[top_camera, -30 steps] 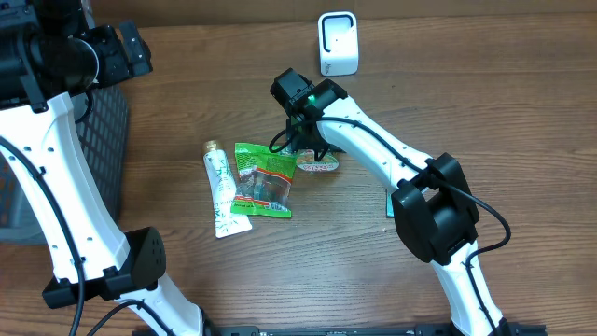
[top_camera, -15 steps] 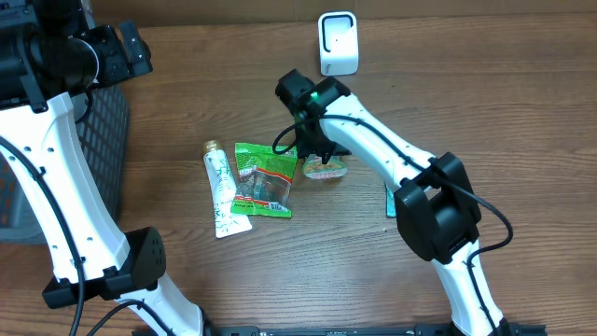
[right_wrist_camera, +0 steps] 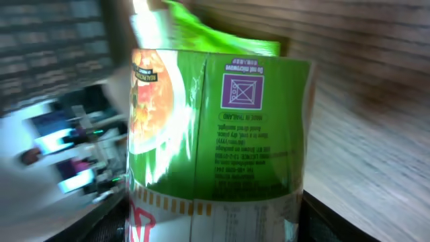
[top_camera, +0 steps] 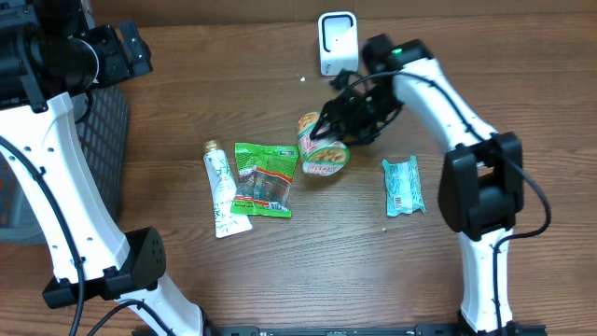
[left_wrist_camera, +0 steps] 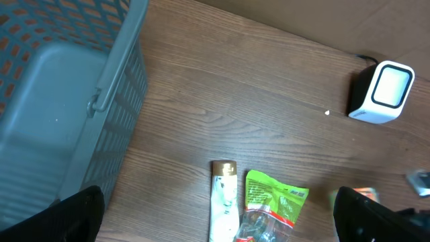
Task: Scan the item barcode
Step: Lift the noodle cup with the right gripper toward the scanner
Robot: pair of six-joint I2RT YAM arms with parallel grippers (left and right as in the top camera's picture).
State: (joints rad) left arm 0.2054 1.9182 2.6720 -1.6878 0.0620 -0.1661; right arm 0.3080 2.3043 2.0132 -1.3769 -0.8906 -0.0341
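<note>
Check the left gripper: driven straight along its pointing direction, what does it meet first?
Likely the white tube with a gold cap, lying on the brown wooden table. Nothing nearer shows, though depth is unclear.

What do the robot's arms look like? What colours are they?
Both arms are made of smooth white tubes, the left arm and the right arm alike, joined by chunky black joints. Thin black cables loop along them. A little green light glows near the right wrist. The jaws are black.
</note>
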